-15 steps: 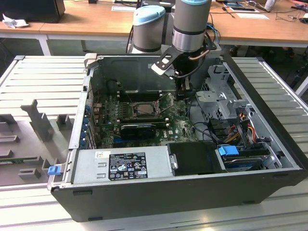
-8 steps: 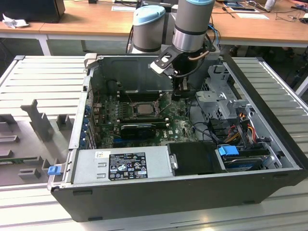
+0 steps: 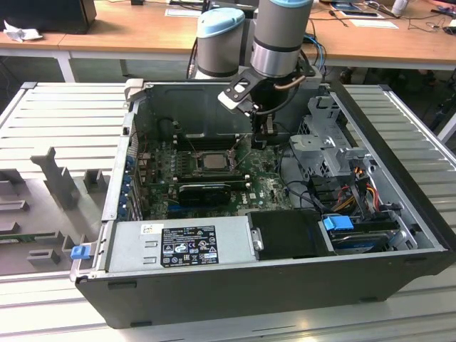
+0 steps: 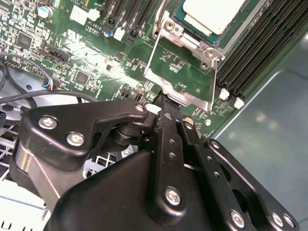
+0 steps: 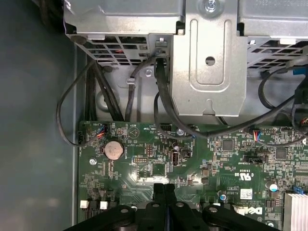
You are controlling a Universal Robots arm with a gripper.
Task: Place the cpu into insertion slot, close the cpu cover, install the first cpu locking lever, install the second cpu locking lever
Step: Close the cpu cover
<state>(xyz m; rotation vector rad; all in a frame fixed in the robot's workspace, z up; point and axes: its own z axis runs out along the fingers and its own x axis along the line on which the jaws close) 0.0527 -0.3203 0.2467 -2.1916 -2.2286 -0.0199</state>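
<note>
The small square cpu with a dull silver-grey metal top (image 4: 211, 12) is seated in the square black insertion slot (image 3: 194, 158) on the green circuit board (image 5: 159, 159). In the exterior view the slot lies toward the exterior view's left of the black gripper (image 3: 261, 142).

The thin silver-grey cpu cover with a square middle cut-out (image 4: 185, 98) is open, and bare board is seen through its cut-out in the second wrist view. Its free edge lies right at the gripper's tip. The jaws are drawn together with hardly a seam between them, as is plain in both wrist views. Whether the cover's edge is nipped between them or merely touched cannot be told.

The cover is judged to be light, stiff sheet metal that swings freely on its hinge, with a smooth, slippery face and thin edges. It is best taken or pushed at the free edge, well away from the hinge. The cpu is judged fragile, so no load should be put on its top or on the slot beneath.

The tab at the cover's free edge is hidden by the fingertips. The slot's contacts are covered by the cpu. The cpu's far side is cut off in the second wrist view, beside the long narrow black memory slots (image 4: 255, 53). The locking levers cannot be told with certainty from the cover's wire-thin outline.
</note>
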